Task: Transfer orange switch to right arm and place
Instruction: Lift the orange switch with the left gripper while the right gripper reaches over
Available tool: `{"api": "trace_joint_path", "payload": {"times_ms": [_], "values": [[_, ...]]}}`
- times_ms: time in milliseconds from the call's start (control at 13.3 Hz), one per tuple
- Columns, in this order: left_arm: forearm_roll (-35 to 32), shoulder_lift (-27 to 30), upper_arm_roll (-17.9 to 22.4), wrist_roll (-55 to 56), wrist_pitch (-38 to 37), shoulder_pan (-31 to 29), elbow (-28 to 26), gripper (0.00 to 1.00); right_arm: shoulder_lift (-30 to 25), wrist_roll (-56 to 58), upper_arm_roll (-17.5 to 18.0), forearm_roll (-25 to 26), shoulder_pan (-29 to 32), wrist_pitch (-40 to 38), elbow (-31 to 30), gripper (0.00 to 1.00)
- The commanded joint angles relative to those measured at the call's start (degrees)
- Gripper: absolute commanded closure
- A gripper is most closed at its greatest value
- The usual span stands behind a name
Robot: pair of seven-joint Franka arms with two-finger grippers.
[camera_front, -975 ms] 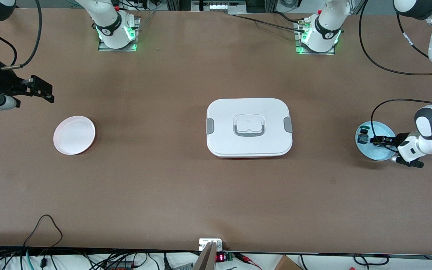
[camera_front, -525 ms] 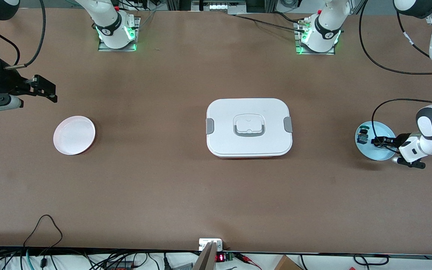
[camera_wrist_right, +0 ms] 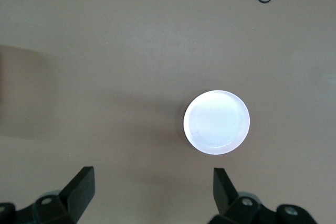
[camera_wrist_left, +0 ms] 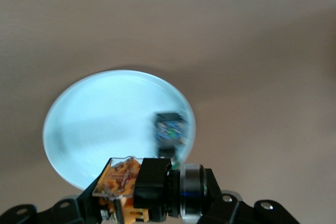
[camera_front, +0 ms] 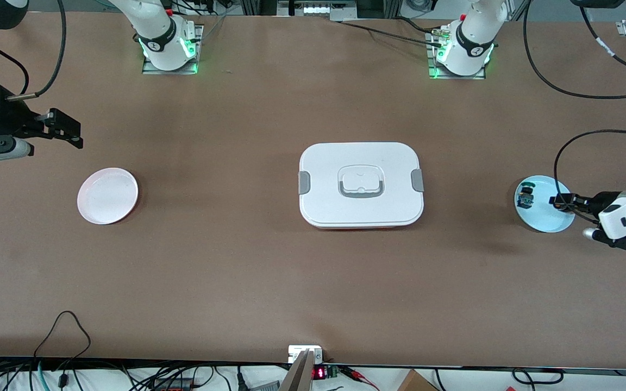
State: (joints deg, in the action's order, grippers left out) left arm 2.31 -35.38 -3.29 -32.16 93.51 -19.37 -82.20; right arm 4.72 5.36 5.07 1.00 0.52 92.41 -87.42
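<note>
My left gripper (camera_wrist_left: 139, 195) is clamped on the orange switch (camera_wrist_left: 122, 182), a small boxy part with a clear cap and a black-and-chrome collar, held in the air over the pale blue dish (camera_front: 544, 214) at the left arm's end of the table. A blue-green part (camera_front: 524, 201) lies in that dish. My right gripper (camera_front: 64, 130) waits with jaws spread wide, over bare table near the round white dish (camera_front: 107, 195). A white lidded box (camera_front: 361, 184) sits mid-table.

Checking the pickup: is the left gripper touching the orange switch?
Touching. The left wrist view shows the left gripper shut on the orange switch, above the blue plate.
</note>
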Motion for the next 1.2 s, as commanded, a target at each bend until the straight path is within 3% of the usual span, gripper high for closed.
{"api": "trace_joint_path", "payload": {"times_ms": [0, 375, 675, 900, 1125], "values": [[0.59, 1.88, 0.22, 1.91, -9.63, 3.71, 5.11, 0.64, 0.47, 0.0, 0.12, 0.66, -0.95, -0.22, 2.43, 0.0], [3.3, 9.18, -6.8, 4.38, -15.01, 5.22, 5.29, 0.64, 0.29, -0.17, -0.06, -0.03, -1.23, 0.58, 2.51, 0.0], [18.3, 10.07, -8.39, 4.91, -15.89, 5.57, 5.21, 0.64, -0.5, 0.44, -0.59, -1.53, -0.79, 0.06, 2.51, 0.0], [25.18, 9.8, -13.3, 5.7, -16.78, 5.75, 4.94, 0.64, -0.25, 0.44, -0.94, -0.74, -0.6, -3.55, 1.82, 0.0], [37.45, 5.08, -15.16, 5.7, -15.81, 8.98, 4.41, 0.65, 0.56, 3.15, -0.5, -1.79, -0.69, -10.91, 1.29, 0.0]]}}
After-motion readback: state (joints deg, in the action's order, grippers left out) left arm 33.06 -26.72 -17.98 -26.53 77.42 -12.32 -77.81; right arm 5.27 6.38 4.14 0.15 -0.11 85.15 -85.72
